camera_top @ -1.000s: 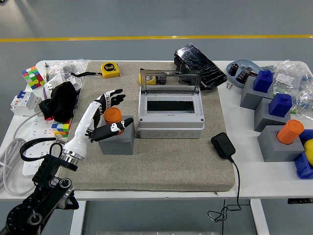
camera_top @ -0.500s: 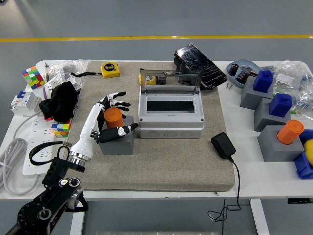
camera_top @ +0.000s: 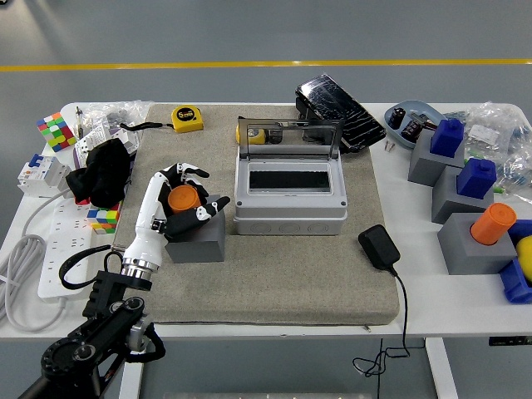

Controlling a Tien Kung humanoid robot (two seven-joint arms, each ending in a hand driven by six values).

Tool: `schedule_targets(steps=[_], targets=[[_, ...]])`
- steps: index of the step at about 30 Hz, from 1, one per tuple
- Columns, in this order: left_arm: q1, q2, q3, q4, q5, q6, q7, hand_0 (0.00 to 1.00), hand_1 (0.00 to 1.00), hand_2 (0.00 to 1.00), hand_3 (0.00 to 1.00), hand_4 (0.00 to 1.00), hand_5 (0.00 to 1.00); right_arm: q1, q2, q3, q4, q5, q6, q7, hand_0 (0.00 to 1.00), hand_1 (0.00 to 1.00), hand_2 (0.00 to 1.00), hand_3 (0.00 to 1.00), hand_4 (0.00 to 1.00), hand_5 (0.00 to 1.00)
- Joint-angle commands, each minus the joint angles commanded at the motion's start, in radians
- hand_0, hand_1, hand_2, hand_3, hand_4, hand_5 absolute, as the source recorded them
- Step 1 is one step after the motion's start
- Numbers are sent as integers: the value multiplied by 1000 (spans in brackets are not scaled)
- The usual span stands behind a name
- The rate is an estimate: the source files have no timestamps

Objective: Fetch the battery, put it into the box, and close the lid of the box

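Left hand (camera_top: 179, 204) fingers (camera_top: 189, 172) curled round orange battery (camera_top: 183, 199) — grey box (camera_top: 289, 202) beside, lid up

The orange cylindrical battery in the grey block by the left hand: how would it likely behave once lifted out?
The orange cylindrical battery looks rigid and smooth, so it may slip between the left hand's fingers. Being round, it would probably roll if laid sideways. It stands upright in the grey block holder, so lifting straight up seems safest.

You have a yellow tape measure (camera_top: 187, 118) at the mat's far edge, a black adapter (camera_top: 379, 247) near its right side, and two colour cubes (camera_top: 56, 130) at left — one by the white power strip (camera_top: 60, 241), beside black cloth (camera_top: 104, 172).
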Motion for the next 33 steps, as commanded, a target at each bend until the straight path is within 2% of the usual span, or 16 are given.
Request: schedule_targets(steps=[1,6,7,12,13,20,24,26,30,33], targets=[[-2,0,0,5,-5,-3,0,88,84,184,217,998,2,0,0,-1,0,0,0,0,642,663,672,576,969,581],[-4,0,-2,7,-26,-2,0,88,84,184,217,998,2,-3,-1,3,0,-5,0,-1,642,663,672,576,969,581],[-5,0,0,3,-32,-2,0,63,38,141,176,997,2,-4,-1,4,0,-7,0,-1,642,663,672,576,969,581],[-8,0,9,-20,-47,-4,0,63,38,141,176,997,2,-8,1,7,0,-8,0,-1,642,663,672,576,969,581],[-9,0,11,-26,-46,-5,0,21,2,91,127,998,2,-8,1,7,0,-8,0,-1,641,663,672,576,970,581],[-11,0,38,-97,-18,-14,0,18,2,88,123,998,2,-7,4,8,0,-1,-1,0,642,663,672,576,969,580],[-40,10,58,-154,56,-13,0,18,2,88,123,998,2,-7,4,10,0,0,-2,-1,642,663,672,576,969,580],[-72,27,72,-176,130,-18,26,19,2,98,131,998,2,-8,4,11,0,-1,-2,-1,642,663,672,576,969,581],[-166,54,127,-195,294,-26,159,19,2,98,131,998,2,-7,4,9,0,3,-2,-1,642,663,672,576,969,581],[-241,59,175,-190,415,-34,247,19,2,98,133,998,2,-5,4,3,0,8,-2,-1,641,663,672,576,969,581]])
